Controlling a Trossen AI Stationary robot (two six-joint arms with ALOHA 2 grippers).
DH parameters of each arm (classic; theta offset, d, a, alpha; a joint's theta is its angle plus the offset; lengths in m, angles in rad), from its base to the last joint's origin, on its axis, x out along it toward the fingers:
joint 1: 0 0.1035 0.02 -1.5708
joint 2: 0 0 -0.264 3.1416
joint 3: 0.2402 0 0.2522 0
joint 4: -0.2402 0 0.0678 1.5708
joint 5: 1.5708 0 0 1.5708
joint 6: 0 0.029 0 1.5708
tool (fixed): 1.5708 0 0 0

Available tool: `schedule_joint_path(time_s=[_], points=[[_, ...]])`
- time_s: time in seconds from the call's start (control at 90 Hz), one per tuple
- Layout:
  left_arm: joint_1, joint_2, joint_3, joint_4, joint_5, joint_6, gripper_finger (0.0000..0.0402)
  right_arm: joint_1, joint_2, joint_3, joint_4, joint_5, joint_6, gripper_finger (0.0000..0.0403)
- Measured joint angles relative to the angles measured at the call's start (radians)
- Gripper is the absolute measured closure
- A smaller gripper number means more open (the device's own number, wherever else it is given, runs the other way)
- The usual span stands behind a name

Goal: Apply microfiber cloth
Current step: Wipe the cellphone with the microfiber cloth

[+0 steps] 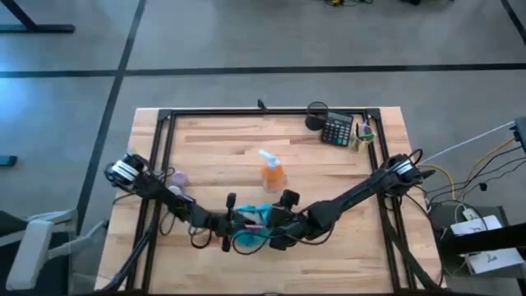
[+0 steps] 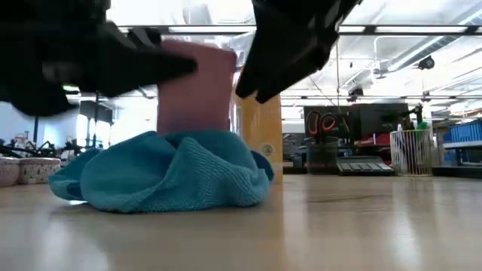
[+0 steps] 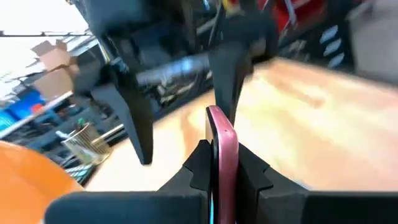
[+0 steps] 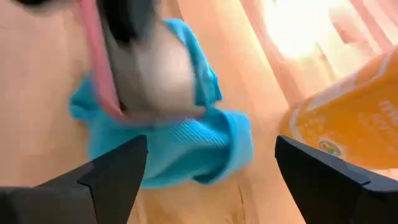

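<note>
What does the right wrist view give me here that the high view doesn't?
Only the right wrist view shows the right gripper wide open, above the microfiber cloth, and the pink-edged phone-like slab's pale face as the left gripper holds it on edge. Only the high view shows the whole table, both arms meeting near its front edge, and the calculator at the back. Both show the cloth, the slab and the orange spray bottle.
</note>
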Motion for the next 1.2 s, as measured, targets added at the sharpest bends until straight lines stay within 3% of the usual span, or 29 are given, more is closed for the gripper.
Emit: schedule_joint_path(time_s=[0.211, 0.289, 0.367, 0.478, 0.622, 0.811, 0.867, 1.056, 1.2], points=[[-0.010, 0.011, 0.006, -0.042, -0.036, 0.009, 0.0341, -0.004, 0.009, 0.000, 0.001, -0.007, -0.062, 0.0070], [-0.008, -0.026, 0.000, -0.068, -0.031, -0.071, 0.0309, -0.005, 0.009, 0.000, -0.018, -0.011, -0.068, 0.0069], [-0.003, -0.082, 0.002, -0.163, 0.032, -0.200, 0.0275, -0.004, 0.008, 0.000, -0.059, -0.020, -0.069, 0.0071], [-0.005, -0.157, 0.015, -0.433, 0.096, -0.364, 0.0231, -0.006, 0.006, 0.000, -0.100, -0.035, -0.071, 0.0075], [-0.011, -0.250, 0.042, -0.661, 0.149, -0.484, 0.0187, -0.019, 0.023, -0.011, -0.095, -0.055, -0.081, 0.0085], [-0.014, -0.325, 0.049, -0.727, 0.354, -0.680, 0.0157, -0.033, 0.084, -0.037, 0.024, -0.113, -0.115, 0.0108], [-0.016, -0.326, 0.047, -0.729, 0.368, -0.743, 0.0154, -0.035, 0.107, -0.038, 0.064, -0.115, -0.131, 0.0116], [-0.017, -0.262, 0.047, -0.736, 0.128, -0.825, 0.0163, -0.042, 0.135, -0.032, 0.128, -0.053, -0.126, 0.0158], [-0.002, -0.191, 0.047, -0.731, -0.002, -0.868, 0.0179, -0.043, 0.135, -0.032, 0.127, -0.036, -0.125, 0.0227]])
